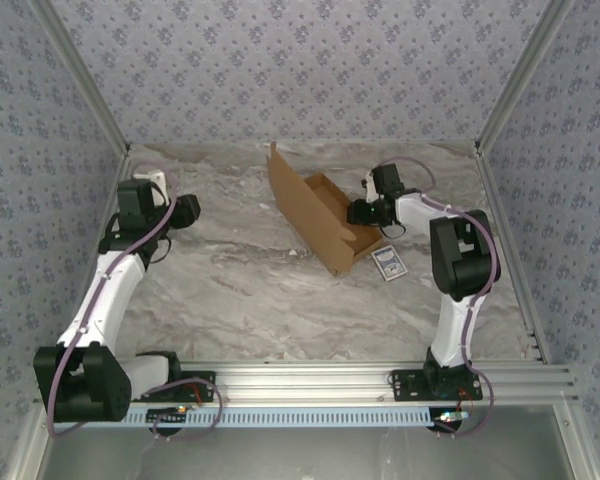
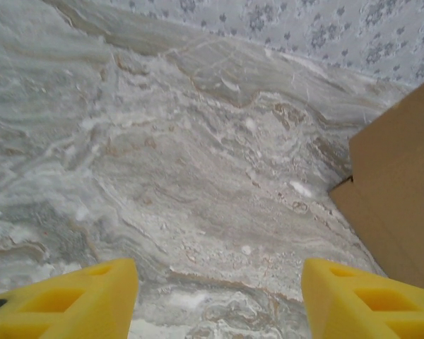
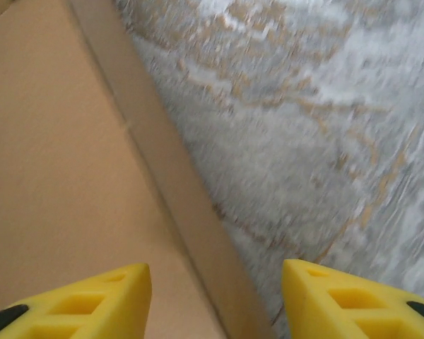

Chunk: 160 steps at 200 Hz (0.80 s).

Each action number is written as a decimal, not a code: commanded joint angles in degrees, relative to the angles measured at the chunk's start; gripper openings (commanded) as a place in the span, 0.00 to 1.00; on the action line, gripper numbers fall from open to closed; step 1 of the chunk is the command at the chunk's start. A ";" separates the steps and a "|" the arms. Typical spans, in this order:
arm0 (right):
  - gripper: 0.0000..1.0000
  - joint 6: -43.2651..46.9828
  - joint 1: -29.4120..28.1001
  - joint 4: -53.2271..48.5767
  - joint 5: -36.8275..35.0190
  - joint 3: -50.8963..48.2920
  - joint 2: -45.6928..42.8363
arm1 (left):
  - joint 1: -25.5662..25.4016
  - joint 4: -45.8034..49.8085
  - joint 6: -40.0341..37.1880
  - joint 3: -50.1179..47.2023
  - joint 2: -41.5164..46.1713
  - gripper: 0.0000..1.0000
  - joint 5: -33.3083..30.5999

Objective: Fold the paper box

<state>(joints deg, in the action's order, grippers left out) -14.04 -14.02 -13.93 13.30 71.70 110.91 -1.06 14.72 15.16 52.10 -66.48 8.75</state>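
Right gripper point(image 3: 215, 272) straddles paper box point(image 3: 56, 176) edge; jaws apart.

One paper box point(image 1: 315, 205), seemingly one small blue-grey and white card point(image 1: 388, 264), left claw point(image 2: 219, 300) and right claw point(image 3: 215, 300) making two

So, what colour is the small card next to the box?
The card is blue-grey and white with a white border; best in the top view.
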 commanded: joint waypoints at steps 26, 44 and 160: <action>0.65 -9.76 -3.59 9.73 10.63 -9.08 -5.70 | -0.30 -6.66 2.75 -3.86 0.64 0.62 3.66; 0.67 -11.62 -6.46 11.66 10.85 -10.13 -6.23 | -0.43 -7.37 2.77 -4.92 0.68 0.63 3.64; 0.75 -6.84 -16.32 3.68 -1.92 -14.41 -16.01 | -0.35 -9.25 3.05 -9.55 5.86 0.64 -6.58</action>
<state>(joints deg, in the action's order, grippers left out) -26.02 -31.57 -2.37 20.16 59.05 102.80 -1.28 7.29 17.61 43.48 -62.85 5.30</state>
